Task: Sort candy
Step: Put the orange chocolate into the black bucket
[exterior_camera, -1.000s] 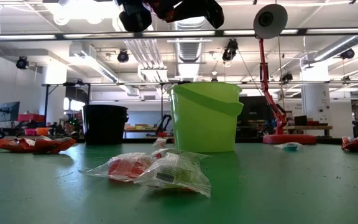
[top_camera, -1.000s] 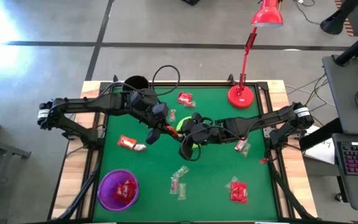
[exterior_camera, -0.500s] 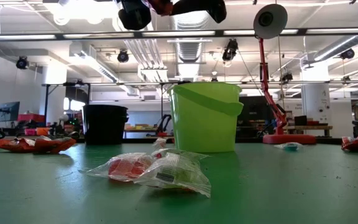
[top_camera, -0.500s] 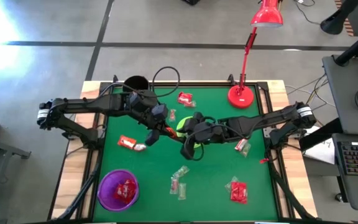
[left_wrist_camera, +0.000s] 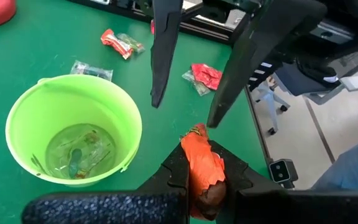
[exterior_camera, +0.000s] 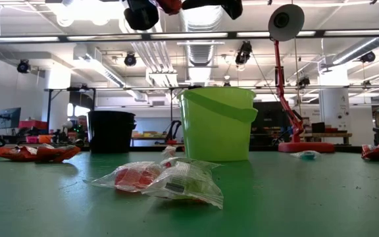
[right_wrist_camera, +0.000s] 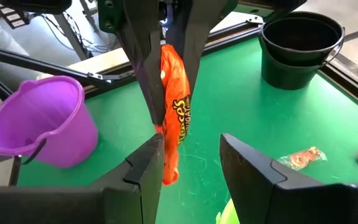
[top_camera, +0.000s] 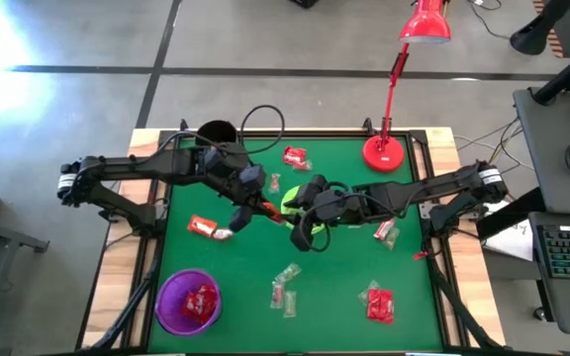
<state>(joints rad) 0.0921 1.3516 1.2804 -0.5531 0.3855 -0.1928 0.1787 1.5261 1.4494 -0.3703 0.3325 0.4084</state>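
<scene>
An orange-wrapped candy [right_wrist_camera: 174, 106] hangs in the air above the table, with my left gripper [left_wrist_camera: 205, 163] shut on it, beside the green cup [left_wrist_camera: 73, 137]. The cup holds a few clear-wrapped candies. My right gripper [right_wrist_camera: 191, 163] is open just beyond the packet, one finger on either side of its lower end. In the high view both grippers, left [top_camera: 255, 210] and right [top_camera: 303, 237], meet mid-table over the green cup [top_camera: 287, 203]. More red and clear candy [top_camera: 285, 287] lies loose on the green mat. My left gripper pinches the orange packet's upper part [right_wrist_camera: 169, 62] between its two fingers, coming slanting down from the table's left. The packet hangs below the fingers, clear of the table. My right gripper: the packet's lower tip [right_wrist_camera: 166, 175] is close to one finger [right_wrist_camera: 148, 165]; I cannot tell whether they touch.
A purple cup [top_camera: 188, 300] with a red candy in it stands near the front left. A black cup [top_camera: 216, 132] is at the far left. A red lamp [top_camera: 384, 153] stands on the far edge. Red packets [top_camera: 377, 302] lie front right, and another [top_camera: 203, 227] lies left.
My right gripper has risen a little. My left gripper has kept still with the orange packet.
</scene>
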